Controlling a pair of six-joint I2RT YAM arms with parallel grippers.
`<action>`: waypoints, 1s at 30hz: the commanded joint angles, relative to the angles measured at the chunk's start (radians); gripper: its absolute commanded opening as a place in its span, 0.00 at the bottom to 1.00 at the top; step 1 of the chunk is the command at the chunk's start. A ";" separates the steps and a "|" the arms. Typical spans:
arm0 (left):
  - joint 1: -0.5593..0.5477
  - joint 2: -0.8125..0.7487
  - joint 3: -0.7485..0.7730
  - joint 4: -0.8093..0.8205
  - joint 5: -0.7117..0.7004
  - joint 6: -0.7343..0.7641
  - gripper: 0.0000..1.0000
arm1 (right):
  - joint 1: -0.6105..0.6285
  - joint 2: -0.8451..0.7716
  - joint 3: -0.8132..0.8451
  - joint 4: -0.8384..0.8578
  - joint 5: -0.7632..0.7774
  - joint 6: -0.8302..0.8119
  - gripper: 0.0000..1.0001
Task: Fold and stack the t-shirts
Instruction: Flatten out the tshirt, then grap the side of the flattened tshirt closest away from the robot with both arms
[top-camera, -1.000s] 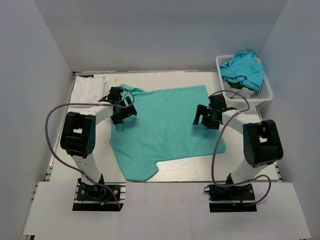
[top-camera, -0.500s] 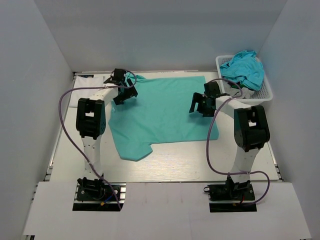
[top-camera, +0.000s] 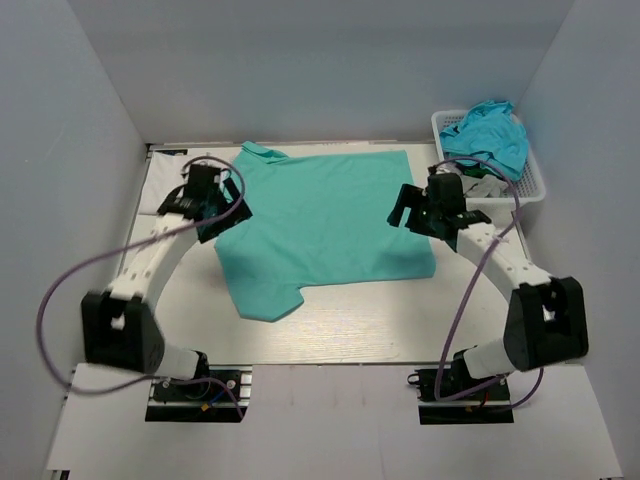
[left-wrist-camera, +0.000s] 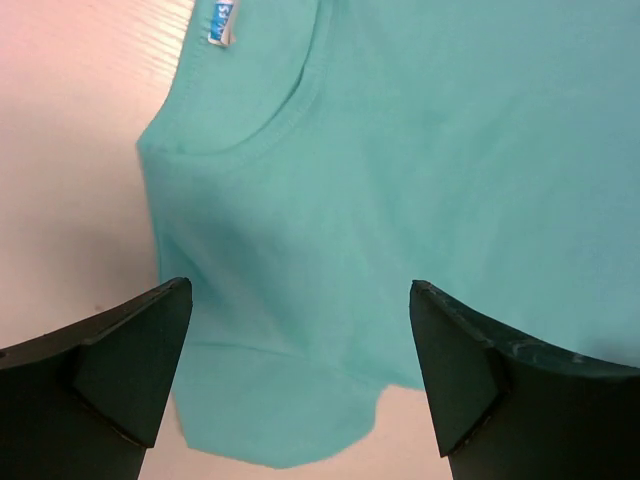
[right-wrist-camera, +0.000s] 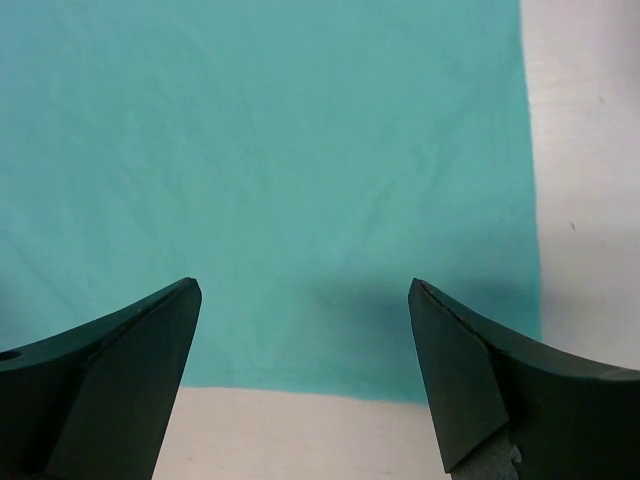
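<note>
Mint-green t-shirt (top-camera: 325, 225) lies spread flat on the white table (top-camera: 340, 335), reaching most of the way from one arm to the other, and neither arm holds it.

On your left, the left gripper (top-camera: 220, 210) hangs over the shirt's left edge with its jaws spread wide. In the left wrist view the two dark fingers (left-wrist-camera: 110, 370) stand well apart with nothing between them. The cloth lies below the gap: the ribbed neckline (left-wrist-camera: 270, 125) and its small label (left-wrist-camera: 220, 20) sit ahead of the tips. A short sleeve (left-wrist-camera: 275, 425) lies spread on the table between the fingers. Bare table shows along the left of that view. The tips do not touch the cloth.

Across the shirt, the right gripper (top-camera: 408, 208) hovers above its right edge, jaws likewise wide apart and empty. The right wrist view shows smooth cloth filling the space ahead of and between the fingers (right-wrist-camera: 110, 380). The shirt's straight edge runs across between them, and a corner (right-wrist-camera: 525, 385) lies beside the right-hand finger.

At the far right a white lattice basket (top-camera: 530, 190) stands in the table's back corner, with a turquoise-blue shirt (top-camera: 490, 135) heaped in it.
</note>
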 joint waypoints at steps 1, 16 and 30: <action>-0.002 -0.258 -0.203 -0.052 0.010 -0.088 1.00 | -0.008 -0.098 -0.124 0.027 0.099 0.078 0.90; -0.020 -0.586 -0.713 -0.011 0.346 -0.160 1.00 | -0.015 -0.379 -0.337 -0.123 0.378 0.288 0.90; -0.068 -0.458 -0.764 0.112 0.335 -0.150 0.44 | -0.046 -0.278 -0.359 -0.105 0.211 0.305 0.90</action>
